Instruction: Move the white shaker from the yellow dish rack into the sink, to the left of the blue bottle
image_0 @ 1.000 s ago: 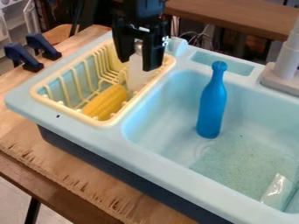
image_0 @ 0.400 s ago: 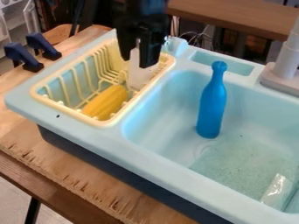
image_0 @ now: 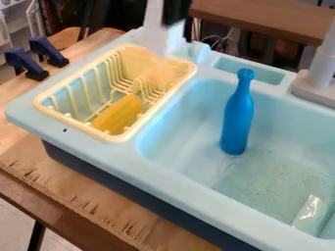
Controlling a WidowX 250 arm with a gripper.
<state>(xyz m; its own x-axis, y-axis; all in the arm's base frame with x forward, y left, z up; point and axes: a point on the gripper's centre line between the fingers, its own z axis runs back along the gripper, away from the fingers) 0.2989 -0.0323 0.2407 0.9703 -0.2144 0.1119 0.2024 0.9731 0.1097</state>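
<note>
At the top edge of the camera view, the gripper [image_0: 175, 12] is above the back end of the yellow dish rack [image_0: 78, 125]. It is shut on a whitish, blurred object [image_0: 155, 33], which hangs down over the rack's back rim. I cannot tell what that object is. Lying in the front part of the rack is a yellow, corn-like toy [image_0: 120, 114]. A blue bottle [image_0: 237, 117] stands upright in the basin, to the right of the rack.
The light-blue sink [image_0: 186, 184] has a grey faucet [image_0: 321, 73] at its right back corner. A shiny, clear piece [image_0: 309, 212] lies at the basin's lower right. Two dark blue clamps [image_0: 48, 51] grip the wooden table's left edge.
The gripper has risen toward the top edge, and the whitish object has come up with it out of the rack. The corn-like toy and the bottle have stayed put.
</note>
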